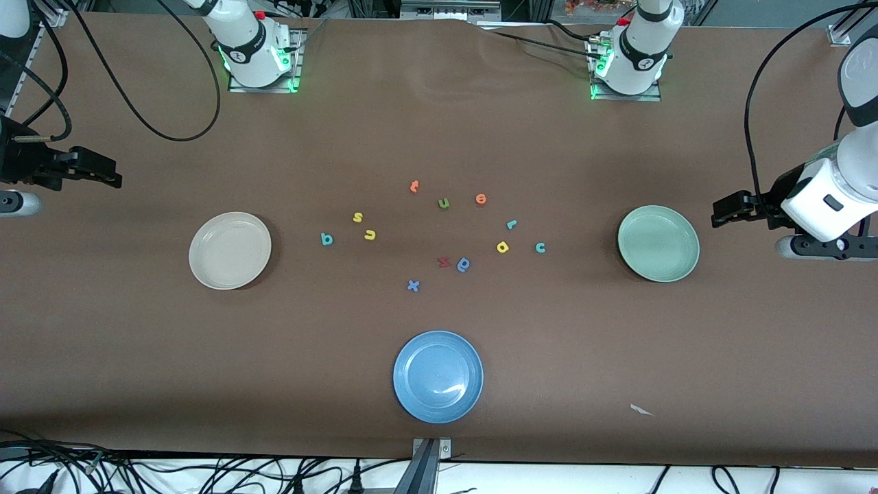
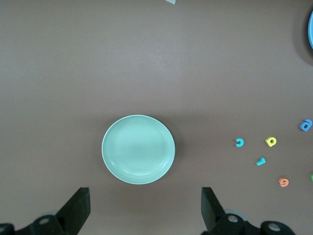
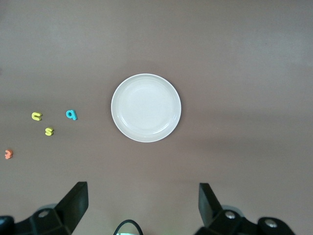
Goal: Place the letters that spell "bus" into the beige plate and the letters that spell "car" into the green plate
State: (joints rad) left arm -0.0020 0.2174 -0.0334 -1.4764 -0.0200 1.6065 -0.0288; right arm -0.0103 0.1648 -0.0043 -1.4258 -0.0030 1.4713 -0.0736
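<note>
The beige plate lies toward the right arm's end of the table. Beside it are the teal b, yellow s and yellow u. Toward the left arm's end lies the green plate, with the teal c, yellow a and teal r close by. Both plates hold nothing. My left gripper hangs open, high beside the green plate. My right gripper is open too, high beside the beige plate.
A blue plate lies nearest the front camera. Other letters sit mid-table: orange t, green u, orange e, red z, blue a, blue x. A white paper scrap lies near the front edge.
</note>
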